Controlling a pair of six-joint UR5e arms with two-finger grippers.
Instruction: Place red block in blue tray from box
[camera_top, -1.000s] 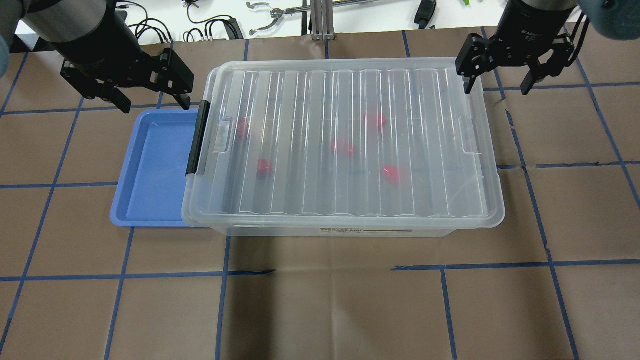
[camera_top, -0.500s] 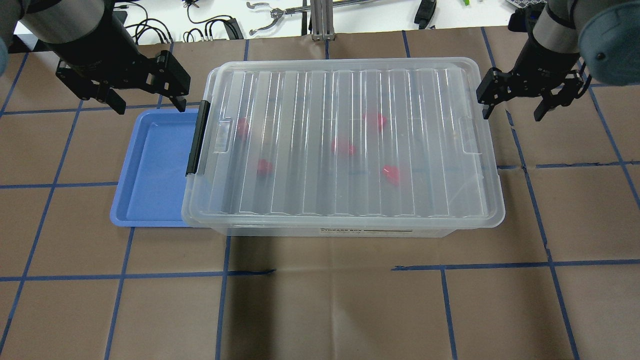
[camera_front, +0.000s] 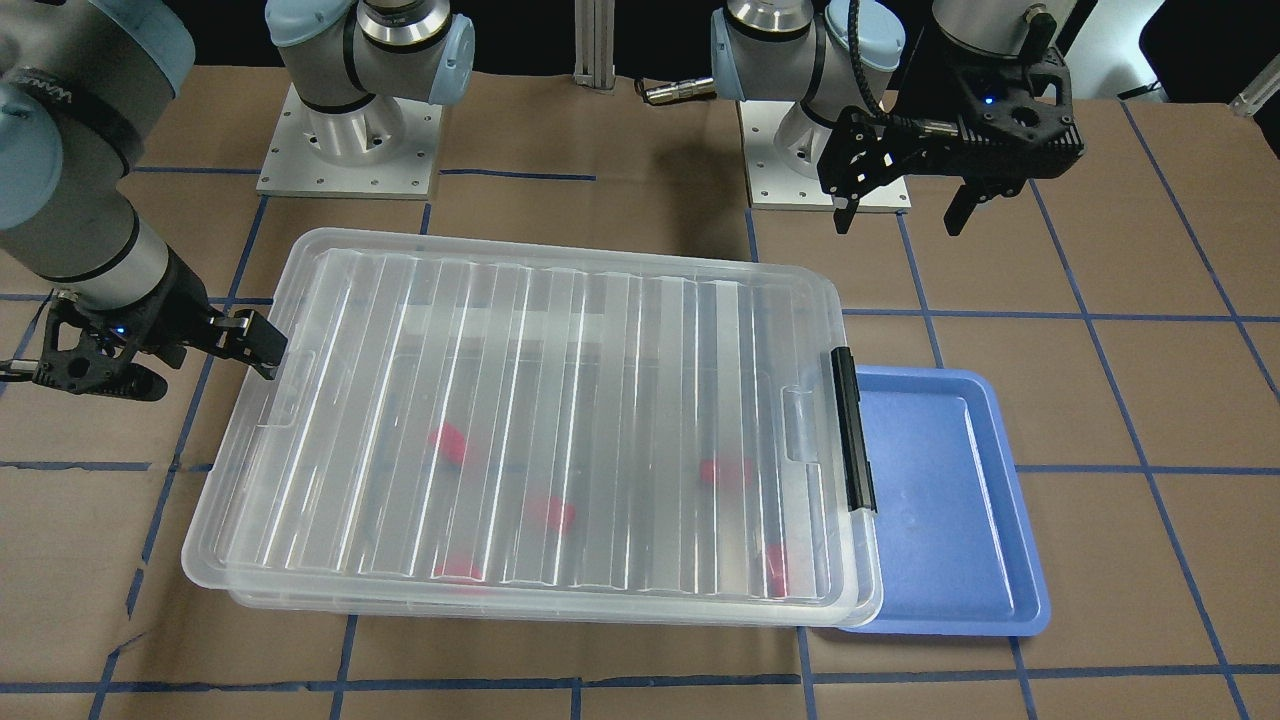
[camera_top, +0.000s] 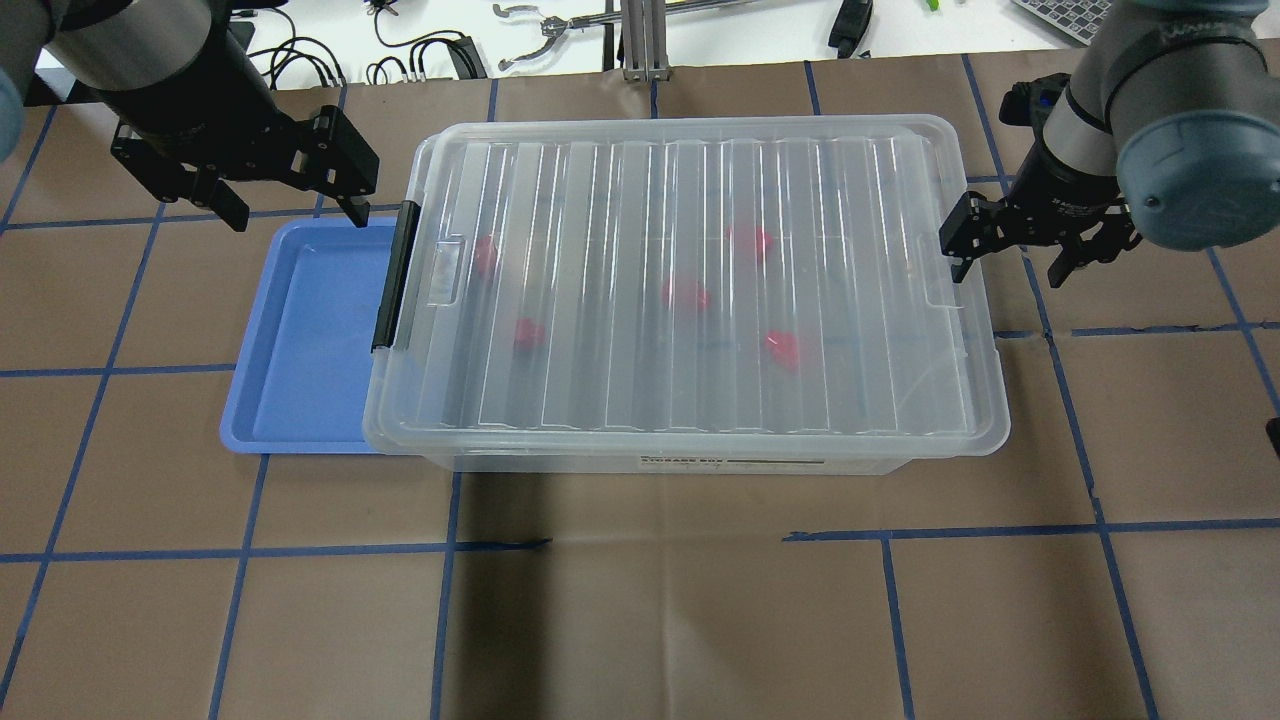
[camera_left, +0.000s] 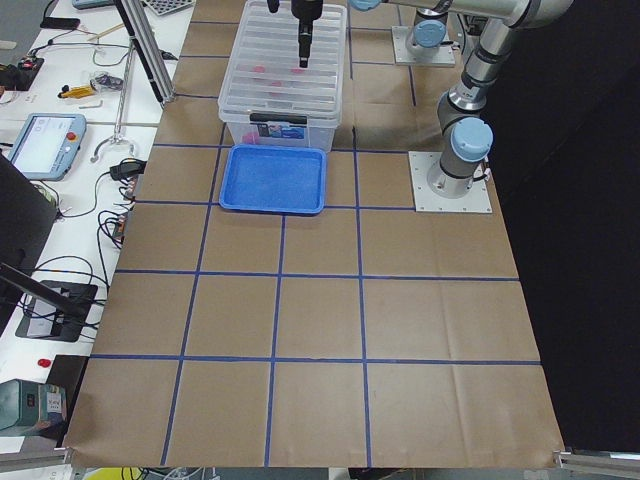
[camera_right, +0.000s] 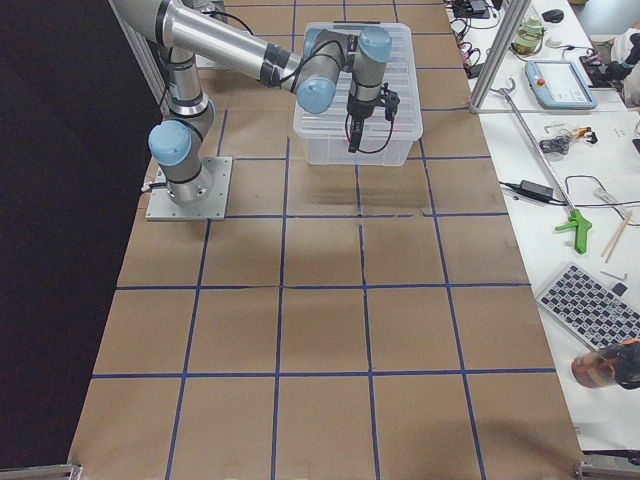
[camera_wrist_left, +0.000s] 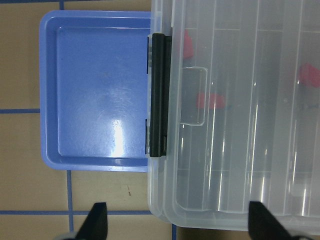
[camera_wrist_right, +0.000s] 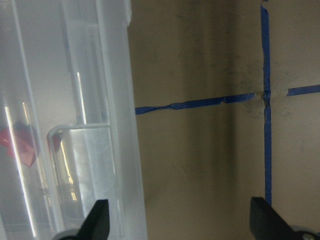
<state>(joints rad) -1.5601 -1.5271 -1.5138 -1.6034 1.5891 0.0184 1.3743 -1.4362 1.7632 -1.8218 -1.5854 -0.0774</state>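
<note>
Red block (camera_top: 528, 333) shut away under the ribbed lid (camera_top: 600, 180) of the clear box (camera_top: 700, 452), so opening step in hand, by the look of it: lid down, blue tray (camera_top: 300, 340) bare. Starting nearest the left hand (camera_top: 298, 213): fingers spread wide and empty, hovering over the tray's back corner, just beside the box's latch end. Next out, black latch (camera_top: 395, 275), unfastened beside the lid's edge right beside the tray. Beyond that, beneath the lid, the block itself close to the latch end, with four other red blocks (camera_top: 687, 294) scattered toward the middle and the further end. Farthest off, right hand (camera_top: 1006, 272) at the opposite end of the box, low over the desk (camera_top: 640, 600), fingers likewise apart and holding nothing, one fingertip hard by the lid's rim; touching or not, cannot tell. Probably calls next for sliding the lid aside before any reach inside; block well apart from both hands and walled off till then.
</note>
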